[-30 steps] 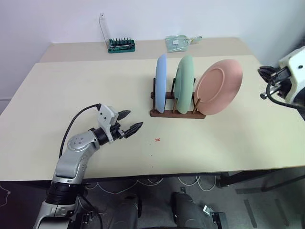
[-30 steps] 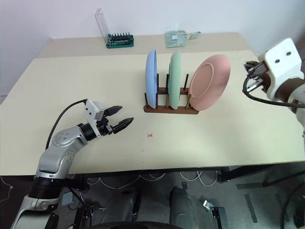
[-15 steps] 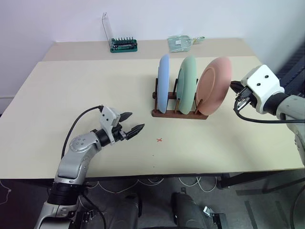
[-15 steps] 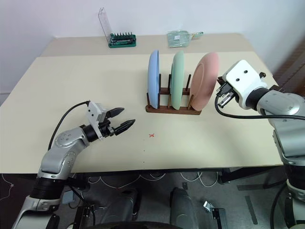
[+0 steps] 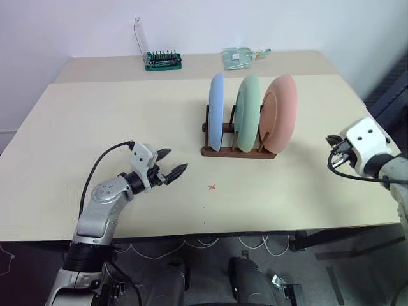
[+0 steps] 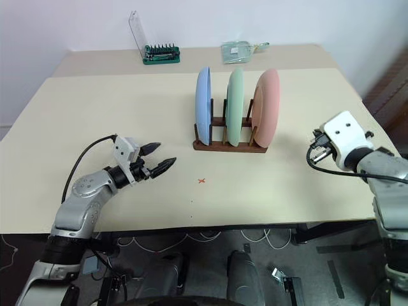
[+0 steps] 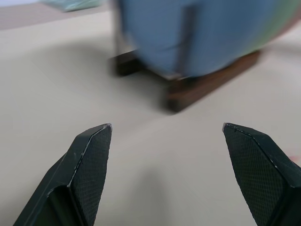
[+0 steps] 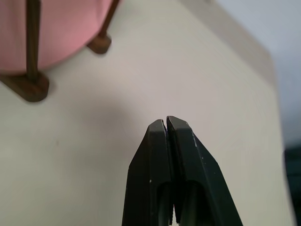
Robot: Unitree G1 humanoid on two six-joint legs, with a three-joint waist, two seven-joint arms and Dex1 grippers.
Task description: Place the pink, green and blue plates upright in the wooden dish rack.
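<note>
Wooden dish rack [image 5: 237, 152] loaded on the bench [image 5: 95, 121]: blue plate [image 5: 216, 120], green plate [image 5: 248, 112], pink plate [image 5: 282, 115], all three upright between the pegs, blue on the left-arm end, pink on the right-arm end. Rack well ahead of the left gripper [image 5: 171, 162] and off to its right, clear bench between; in the left wrist view blue plate [image 7: 202, 33] and a rack rail end sit straight beyond the fingertips [image 7: 96, 141]. Left fingers spread wide, holding nothing, just above the bench. Small red cross mark [image 5: 211, 187] on the bench just past the left fingertips, toward the near edge. Right gripper [image 8: 167, 123] low near the bench's right edge, well apart from the pink plate; fingers pressed together, empty. In the right wrist view pink plate [image 8: 61, 33] and two rack pegs lie ahead of the closed tips, off to one side. Green tray of bits [image 5: 163, 60] and a clear packet [image 5: 240, 57] at the far edge of the bench, well beyond the rack.
</note>
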